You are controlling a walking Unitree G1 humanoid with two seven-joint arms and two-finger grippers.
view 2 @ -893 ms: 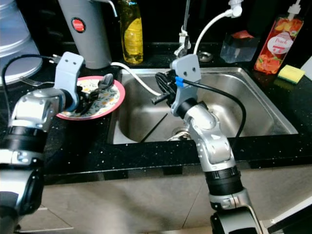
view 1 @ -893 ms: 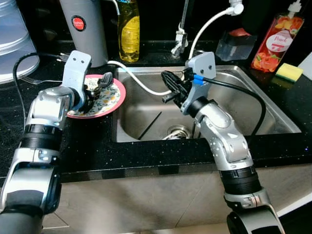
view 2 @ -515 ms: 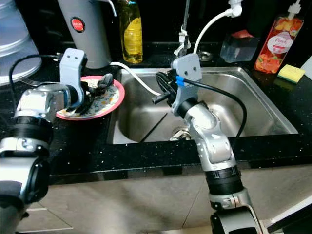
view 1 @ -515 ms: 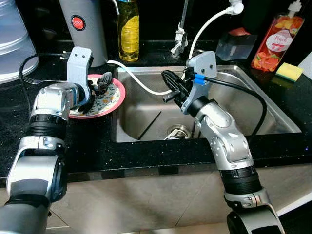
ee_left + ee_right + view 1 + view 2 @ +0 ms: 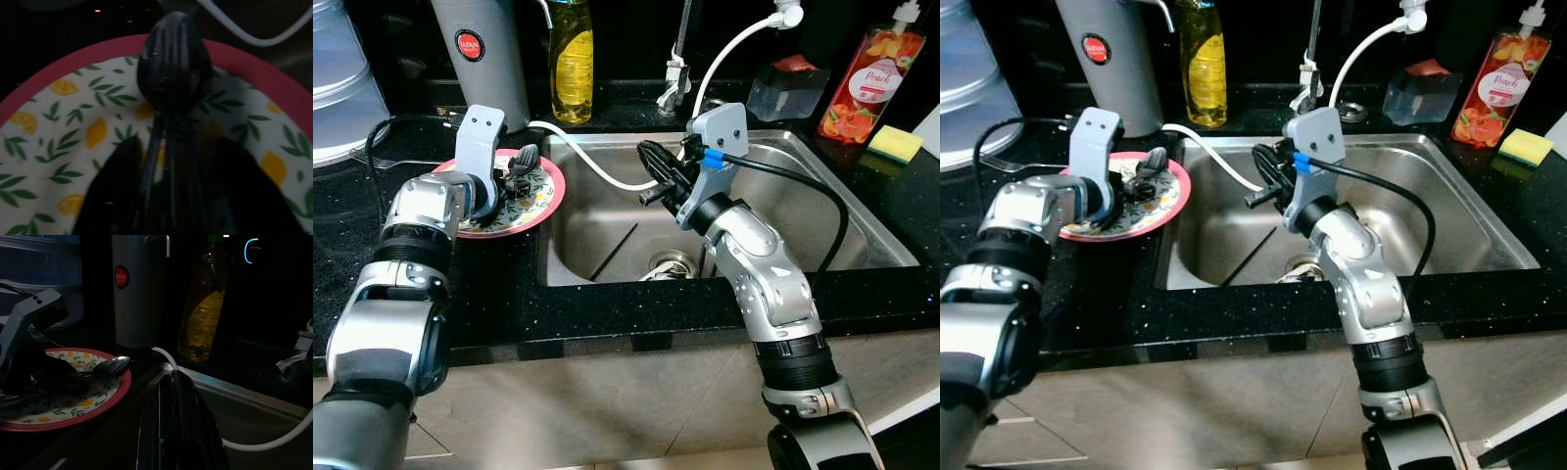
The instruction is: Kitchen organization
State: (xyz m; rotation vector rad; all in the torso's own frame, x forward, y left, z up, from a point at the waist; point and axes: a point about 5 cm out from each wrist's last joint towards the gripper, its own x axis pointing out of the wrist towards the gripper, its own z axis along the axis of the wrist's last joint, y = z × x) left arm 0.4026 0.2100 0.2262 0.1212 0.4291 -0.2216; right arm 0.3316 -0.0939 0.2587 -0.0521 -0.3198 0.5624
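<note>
- Resting on the black speckled surface (image 5: 499,294), the round red-rimmed lemon-print plate (image 5: 540,201) carries a dark metal spoon (image 5: 521,168), between the left gripper's open jaws.
- Right eye: orange "Peach" bottle (image 5: 1498,83).
- Left wrist: jaws open around spoon (image 5: 171,68) over plate.
- Right wrist: right gripper (image 5: 178,401), jaws closed, empty, above the steel sink (image 5: 783,211).

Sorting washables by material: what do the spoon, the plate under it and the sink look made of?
Spoon: likely polished metal, judging by its silvery glint. Plate: probably glazed ceramic or melamine, smooth with a printed lemon pattern and red rim; the look leaves it open. Sink: brushed stainless steel, dull grey sheen. The left gripper is open around the spoon.
</note>
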